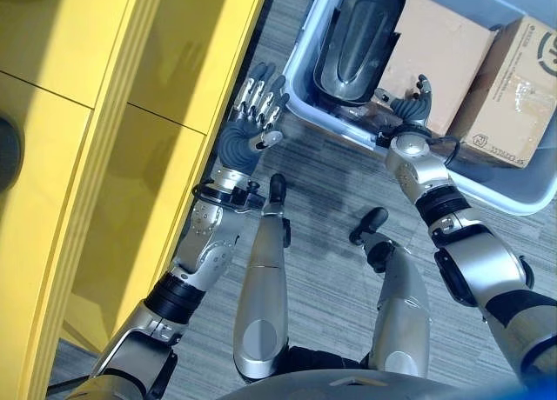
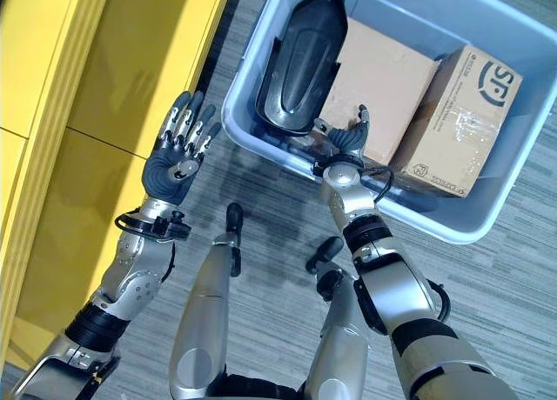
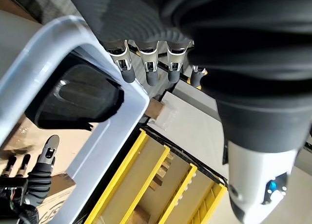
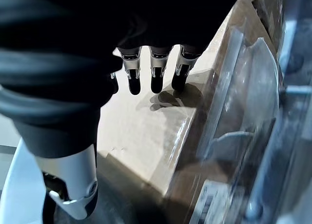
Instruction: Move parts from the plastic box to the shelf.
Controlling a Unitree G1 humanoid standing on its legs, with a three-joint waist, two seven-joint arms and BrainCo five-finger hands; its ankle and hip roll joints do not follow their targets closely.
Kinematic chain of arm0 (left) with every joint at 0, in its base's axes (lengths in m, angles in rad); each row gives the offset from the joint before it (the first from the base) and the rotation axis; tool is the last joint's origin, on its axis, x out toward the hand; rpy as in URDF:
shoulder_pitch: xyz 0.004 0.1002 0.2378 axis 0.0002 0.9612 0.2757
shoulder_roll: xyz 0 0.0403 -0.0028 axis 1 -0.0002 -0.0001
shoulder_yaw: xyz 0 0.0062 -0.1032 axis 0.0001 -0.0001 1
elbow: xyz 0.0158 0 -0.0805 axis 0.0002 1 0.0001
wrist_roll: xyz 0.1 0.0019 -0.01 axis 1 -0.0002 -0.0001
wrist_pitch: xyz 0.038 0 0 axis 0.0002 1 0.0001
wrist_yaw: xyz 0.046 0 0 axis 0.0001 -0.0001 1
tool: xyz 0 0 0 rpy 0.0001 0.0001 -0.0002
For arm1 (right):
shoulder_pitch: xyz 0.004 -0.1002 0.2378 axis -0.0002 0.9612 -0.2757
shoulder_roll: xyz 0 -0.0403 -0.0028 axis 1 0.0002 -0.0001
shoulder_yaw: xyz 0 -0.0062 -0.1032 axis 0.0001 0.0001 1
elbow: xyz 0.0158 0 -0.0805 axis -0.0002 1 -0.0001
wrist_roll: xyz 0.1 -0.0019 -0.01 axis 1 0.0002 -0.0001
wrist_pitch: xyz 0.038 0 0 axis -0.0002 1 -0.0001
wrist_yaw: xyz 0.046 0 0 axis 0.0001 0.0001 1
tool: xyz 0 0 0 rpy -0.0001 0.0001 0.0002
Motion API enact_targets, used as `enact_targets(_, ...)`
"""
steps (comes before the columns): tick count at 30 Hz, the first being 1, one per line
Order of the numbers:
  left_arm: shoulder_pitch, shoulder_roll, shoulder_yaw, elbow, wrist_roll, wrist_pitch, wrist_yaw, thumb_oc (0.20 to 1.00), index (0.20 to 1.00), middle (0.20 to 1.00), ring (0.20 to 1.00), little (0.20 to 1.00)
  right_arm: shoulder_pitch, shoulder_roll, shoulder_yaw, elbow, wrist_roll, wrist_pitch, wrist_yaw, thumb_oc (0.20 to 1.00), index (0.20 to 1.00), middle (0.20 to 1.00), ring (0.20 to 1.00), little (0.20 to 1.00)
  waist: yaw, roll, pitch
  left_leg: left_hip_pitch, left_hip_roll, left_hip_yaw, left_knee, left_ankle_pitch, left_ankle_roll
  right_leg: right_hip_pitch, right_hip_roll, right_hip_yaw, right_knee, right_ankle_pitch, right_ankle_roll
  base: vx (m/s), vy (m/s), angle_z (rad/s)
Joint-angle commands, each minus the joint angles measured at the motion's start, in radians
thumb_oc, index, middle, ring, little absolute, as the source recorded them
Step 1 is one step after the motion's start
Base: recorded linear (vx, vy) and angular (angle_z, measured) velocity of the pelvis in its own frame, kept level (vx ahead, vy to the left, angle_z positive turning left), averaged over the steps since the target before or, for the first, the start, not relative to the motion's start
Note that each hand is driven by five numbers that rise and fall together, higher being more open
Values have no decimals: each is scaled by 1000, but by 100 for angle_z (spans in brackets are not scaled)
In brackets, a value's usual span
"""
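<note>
Sitting on grey carpet (image 2: 261, 191): plastic box (image 2: 452, 222), yellow shelf (image 2: 52, 156).

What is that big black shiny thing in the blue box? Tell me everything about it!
The black part is a long, rounded shell, like moulded plastic, glossy, with a raised oval ridge down its middle and notched side edges. It stands tilted against the near left wall of the plastic box, leaning beside a flat cardboard box. The right hand is just beside its lower end with fingers straight; whether they touch cannot be told.
</note>
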Motion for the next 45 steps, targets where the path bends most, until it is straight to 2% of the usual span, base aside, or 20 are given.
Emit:
enact_targets(1,-1,-7,-11,-88,-1,-48,-40,1000,1000,1000,1000,1000,-41,-41,38,13,-131,68,13,1000,1000,1000,1000,1000,39,38,-41,7,-29,15,-54,-3,19,17,6,134,39,-11,116,-14,-18,9)
enact_targets(4,-13,1,-15,-73,-5,-63,-55,1000,1000,1000,1000,1000,-84,-62,117,67,-244,121,11,1000,1000,1000,1000,1000,50,34,-41,-19,-27,7,-46,4,20,4,6,124,43,-5,115,-17,-38,5)
enact_targets(6,-19,11,-18,-65,-10,-59,-56,1000,1000,1000,1000,1000,-107,-73,139,97,-232,144,-8,1000,1000,1000,1000,1000,55,33,-41,-25,-26,3,-45,6,20,3,4,119,44,-1,117,-7,-41,8)
enact_targets(11,-27,29,-19,-49,-31,-66,-82,1000,1000,1000,1000,1000,-143,-90,158,172,-196,164,-50,1000,1000,1000,1000,1000,64,35,-41,-34,-25,0,-45,9,21,2,2,110,39,6,120,-3,-5,2)
enact_targets(15,-32,38,-27,-46,-34,-77,-73,1000,1000,1000,1000,1000,-162,-103,165,206,-181,148,-84,1000,1000,1000,1000,1000,67,40,-41,-40,-25,-1,-45,9,23,-2,-2,108,41,8,124,-17,6,5)
enact_targets(17,-32,42,-26,-47,-37,-78,-76,1000,1000,1000,1000,1000,-167,-109,163,211,-147,108,-106,1000,1000,1000,1000,1000,68,40,-41,-36,-25,1,-47,9,23,3,-1,107,35,11,126,-10,-4,8)
enact_targets(20,-34,45,-31,-51,-37,-81,-70,1000,1000,1000,1000,1000,-169,-105,140,203,-47,-18,-186,1000,1000,1000,1000,1000,66,40,-41,-29,-23,6,-52,7,23,11,0,106,24,14,128,-5,5,5)
enact_targets(22,-36,44,-34,-57,-42,-82,-64,1000,1000,1000,1000,1000,-162,-99,95,185,4,-74,-241,1000,1000,1000,1000,1000,61,41,-41,-23,-24,10,-51,3,24,15,1,108,21,14,130,0,0,0)
enact_targets(23,-35,38,-35,-58,-37,-88,-59,1000,1000,1000,1000,1000,-156,-94,72,170,71,-153,-259,1000,1000,1000,1000,1000,58,40,-41,-19,-23,13,-53,0,25,17,4,110,17,14,131,0,0,0)
enact_targets(25,-35,37,-34,-69,-31,-85,-45,1000,1000,1000,1000,1000,-136,-80,28,130,137,-244,-239,1000,1000,1000,1000,1000,51,39,-41,-11,-23,18,-56,-4,25,22,6,114,9,14,133,-10,43,-5)
enact_targets(27,-38,28,-35,-81,-21,-80,-32,1000,1000,1000,1000,1000,-119,-59,-21,63,133,-329,-192,1000,1000,1000,1000,1000,43,41,-41,-2,-27,27,-62,-7,27,24,9,120,1,13,134,-18,65,-9)
enact_targets(30,-38,19,-38,-80,-10,-84,-19,1000,1000,1000,1000,1000,-106,-44,-45,3,133,-356,-149,1000,1000,1000,1000,1000,38,43,-41,6,-31,34,-64,-9,28,26,10,124,0,11,133,-1,51,-10)
enact_targets(32,-35,12,-31,-81,18,-115,11,1000,1000,1000,1000,1000,-84,-39,-43,-58,96,-309,-114,1000,1000,1000,1000,1000,31,42,-41,13,-33,39,-61,-13,30,27,10,129,-1,12,134,9,52,-5)
enact_targets(36,-27,8,-27,-91,28,-101,19,1000,1000,1000,1000,1000,-74,-38,-25,-128,38,-302,-132,1000,1000,1000,1000,1000,28,39,-41,15,-32,43,-55,-14,31,28,10,132,-1,13,131,7,26,-2)
enact_targets(40,-20,23,-12,-94,7,-101,6,1000,1000,1000,1000,1000,-113,-60,-29,-128,-62,-211,-205,1000,1000,1000,1000,1000,42,31,-41,17,-41,36,-44,-26,37,38,11,120,7,10,132,13,5,-2)
enact_targets(41,-23,29,-12,-98,0,-94,4,1000,1000,1000,1000,1000,-131,-69,-13,-107,-62,-141,-214,1000,1000,1000,1000,1000,49,31,-41,9,-45,31,-40,-26,39,35,10,115,16,6,132,21,-10,6)
enact_targets(45,-27,36,-10,-95,-3,-95,4,1000,1000,1000,1000,1000,-163,-81,20,-47,-108,-56,-235,1000,1000,1000,1000,1000,60,34,-41,-5,-48,24,-37,-23,40,29,9,107,22,7,131,14,-4,12)
